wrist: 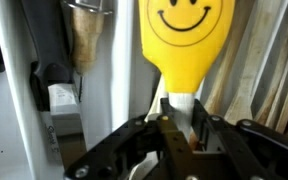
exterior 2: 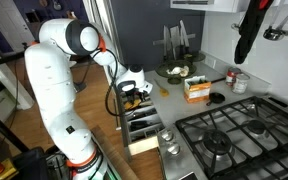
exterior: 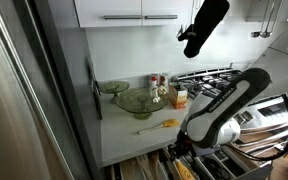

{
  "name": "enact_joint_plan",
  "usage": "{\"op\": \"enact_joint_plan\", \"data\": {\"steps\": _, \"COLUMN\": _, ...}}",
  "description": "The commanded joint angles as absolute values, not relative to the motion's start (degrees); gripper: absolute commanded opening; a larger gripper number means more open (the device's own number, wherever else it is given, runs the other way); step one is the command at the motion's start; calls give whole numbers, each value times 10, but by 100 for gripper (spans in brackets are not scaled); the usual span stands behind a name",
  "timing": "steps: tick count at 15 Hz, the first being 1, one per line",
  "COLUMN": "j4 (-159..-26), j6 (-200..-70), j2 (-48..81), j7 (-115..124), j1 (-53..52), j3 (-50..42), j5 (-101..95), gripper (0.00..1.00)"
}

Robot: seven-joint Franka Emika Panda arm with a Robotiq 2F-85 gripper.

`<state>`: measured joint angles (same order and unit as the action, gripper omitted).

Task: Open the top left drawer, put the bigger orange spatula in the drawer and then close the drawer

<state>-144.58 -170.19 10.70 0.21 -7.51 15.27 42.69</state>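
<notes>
Jaws opening around the pale neck of the bigger orange spatula (wrist: 187, 40), its smiley-faced head jutting ahead of the gripper (wrist: 179, 118). Spatula low over the pulled-out top left drawer (exterior 2: 142, 128); touching or not, cannot tell. Wooden spoon (wrist: 84, 45) and other wooden utensils (wrist: 274, 60) lie in its compartments.

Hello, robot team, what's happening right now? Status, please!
Gripper opening around the broad orange smiley-faced spatula, at its pale handle. Spatula at the open shallow divided drawer, now being released. Wooden utensils in neighbouring compartments, close alongside.
</notes>
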Motion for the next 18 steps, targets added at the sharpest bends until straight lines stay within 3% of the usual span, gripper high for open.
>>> {"op": "enact_joint_plan", "data": {"steps": 1, "j4": -1447, "j6": -1710, "j2": 103, "j7": -15, "j1": -67, "j3": 160, "j5": 453, "gripper": 57}}
{"op": "enact_joint_plan", "data": {"steps": 7, "j4": -1508, "j6": -1669, "j2": 10, "j7": -78, "j1": -61, "j3": 166, "j5": 454, "gripper": 100}}
{"op": "enact_joint_plan", "data": {"steps": 15, "j4": -1624, "j6": -1475, "j2": -163, "j7": -290, "j1": -91, "j3": 114, "j5": 511, "gripper": 100}}
{"op": "enact_joint_plan", "data": {"steps": 18, "j4": -1585, "j6": -1445, "j2": -121, "j7": -243, "j1": -75, "j3": 91, "j5": 428, "gripper": 100}}
